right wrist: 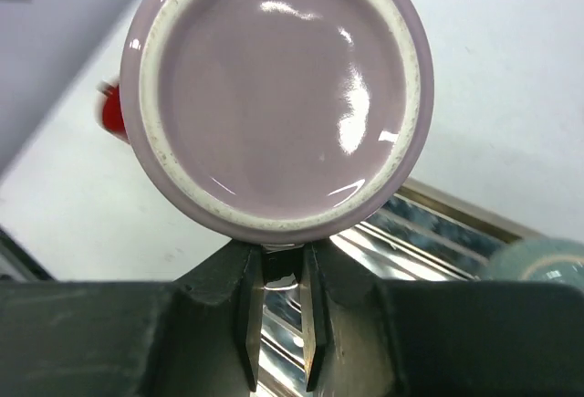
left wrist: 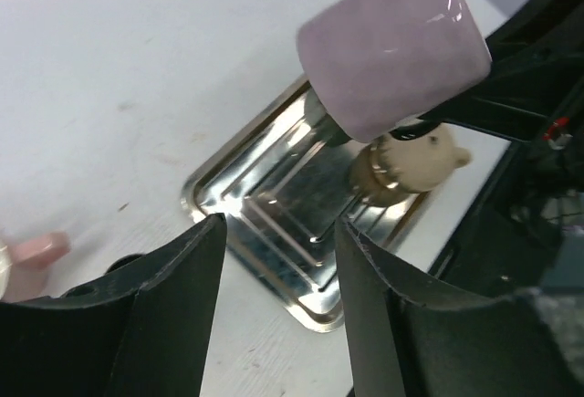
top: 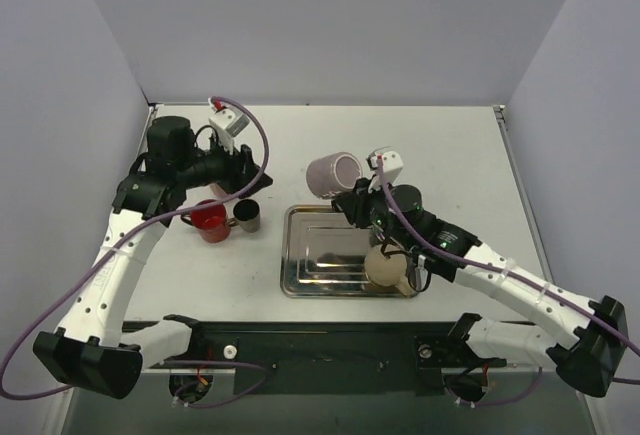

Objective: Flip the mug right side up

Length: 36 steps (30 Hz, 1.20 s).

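A lavender mug (top: 334, 174) hangs tipped on its side above the far edge of the steel tray (top: 310, 255). My right gripper (top: 353, 201) is shut on the mug at its handle side. In the right wrist view the mug's glazed base (right wrist: 274, 87) faces the camera, and my right gripper (right wrist: 281, 274) pinches a thin piece just under it. In the left wrist view the mug (left wrist: 392, 46) floats over the tray (left wrist: 274, 205). My left gripper (top: 250, 177) stands apart to the left, open, and its fingers (left wrist: 173, 306) have nothing between them.
A red mug (top: 211, 220) and a dark cup (top: 248, 215) stand just left of the tray, under my left arm. A beige lidded pot (top: 385, 267) sits in the tray's near right corner. Grey walls close in the table on three sides.
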Each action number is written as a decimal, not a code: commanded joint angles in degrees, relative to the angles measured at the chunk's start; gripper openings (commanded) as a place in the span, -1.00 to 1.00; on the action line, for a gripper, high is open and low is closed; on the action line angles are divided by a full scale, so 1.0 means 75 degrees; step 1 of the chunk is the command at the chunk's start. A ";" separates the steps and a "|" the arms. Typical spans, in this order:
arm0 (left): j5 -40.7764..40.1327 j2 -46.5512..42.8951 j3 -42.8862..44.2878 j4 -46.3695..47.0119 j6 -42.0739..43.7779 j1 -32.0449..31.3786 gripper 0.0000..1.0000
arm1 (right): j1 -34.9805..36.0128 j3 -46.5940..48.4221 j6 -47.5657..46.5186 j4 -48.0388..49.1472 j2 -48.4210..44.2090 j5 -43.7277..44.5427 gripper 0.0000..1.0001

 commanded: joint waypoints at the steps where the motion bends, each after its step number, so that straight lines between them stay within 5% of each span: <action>1: 0.3068 -0.0356 -0.0724 0.2318 -0.1888 0.0020 0.25 | 0.0100 0.0246 0.0521 0.2349 -0.0688 -0.0862 -1.00; 4: 0.4010 -0.0285 -0.1264 0.4157 -0.4235 0.0020 0.39 | 0.0311 0.0281 0.0570 0.2996 -0.0888 -0.0922 -1.00; 9: 0.4434 -0.0250 -0.2566 0.9134 -0.7607 0.0009 0.47 | 0.0862 0.0550 0.0452 0.3489 -0.0655 -0.1308 -1.00; 15: 0.4398 -0.0168 -0.2883 1.0477 -0.8886 -0.0132 0.36 | 0.0968 0.0797 0.0943 0.3877 -0.0092 -0.1870 -1.00; 19: 0.4398 -0.0145 -0.2930 1.0748 -0.9296 -0.0167 -0.20 | 0.0722 0.0785 0.1504 0.4204 0.0341 -0.2163 -1.00; 22: 0.4328 -0.0121 -0.2930 1.0855 -0.9462 -0.0191 -1.00 | 0.0325 0.0622 0.2162 0.4824 0.0809 -0.2468 -1.00; 24: 0.3979 -0.0145 -0.2756 0.9422 -0.8891 -0.0156 -1.00 | 0.0184 0.0633 0.2351 0.4583 0.0985 -0.2399 -0.82; 25: 0.3779 -0.0156 -0.2418 0.8497 -0.7959 -0.0109 -1.00 | 0.0136 0.0656 0.2281 0.4313 0.1033 -0.2352 -0.56; 26: 0.2965 -0.0156 -0.2101 0.6480 -0.7092 -0.0097 -1.00 | 0.0124 0.0749 0.2048 0.3730 0.1045 -0.2131 -0.09; 28: 0.1119 0.0019 -0.1106 0.3476 -0.4442 -0.0376 -1.00 | 0.0136 0.0820 0.1603 0.2537 0.0975 -0.1431 0.37; 29: 0.0421 0.0217 -0.0557 0.2950 -0.2996 -0.0587 -1.00 | 0.0136 0.0739 0.1496 0.2239 0.0882 -0.1101 0.56; 30: -0.1245 0.0335 -0.0342 0.2179 -0.2494 -0.0995 -1.00 | 0.0124 0.0680 0.1263 0.1726 0.0846 -0.0529 0.66; 32: -0.2497 0.0896 0.0337 0.1403 -0.1192 -0.1454 -1.00 | 0.0136 0.0493 0.1039 0.1032 0.0636 0.0315 0.83; 36: -0.3578 0.3247 0.2422 -0.0554 -0.0065 -0.1550 -1.00 | 0.0124 0.0328 0.0699 -0.0398 0.0226 0.1491 0.86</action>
